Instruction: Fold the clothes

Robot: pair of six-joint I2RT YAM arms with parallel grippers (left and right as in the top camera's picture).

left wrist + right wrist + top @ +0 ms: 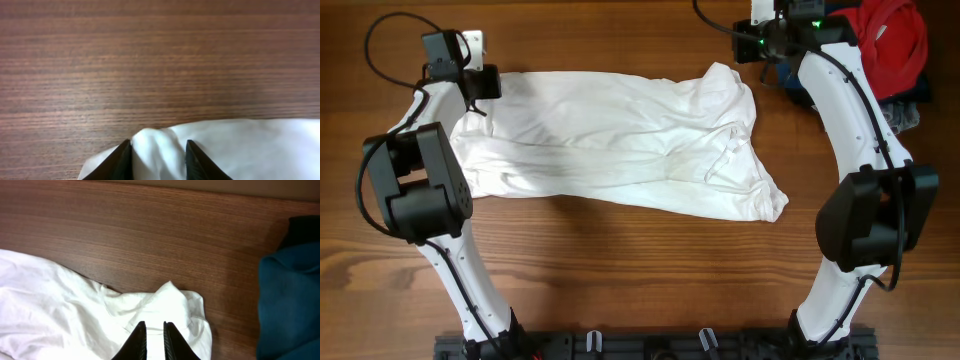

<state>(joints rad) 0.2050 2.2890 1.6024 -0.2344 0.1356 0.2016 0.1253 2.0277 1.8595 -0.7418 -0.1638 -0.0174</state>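
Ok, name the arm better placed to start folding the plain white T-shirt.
Probably left: the left hand straddles the edge of the white T-shirt, fingers apart. The right hand looks nearly closed over a bunched corner.

Left wrist | your left claw (157, 161), dark fingers (119, 162) parted, straddles a raised fold at the edge of the white T-shirt (250, 150) | cloth fills your lower right | bare wood-grain bench (150, 60) spans everything above

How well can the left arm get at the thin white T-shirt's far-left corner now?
Probably yes: the left fingers straddle the thin white T-shirt at that corner, only bare wooden table beyond.
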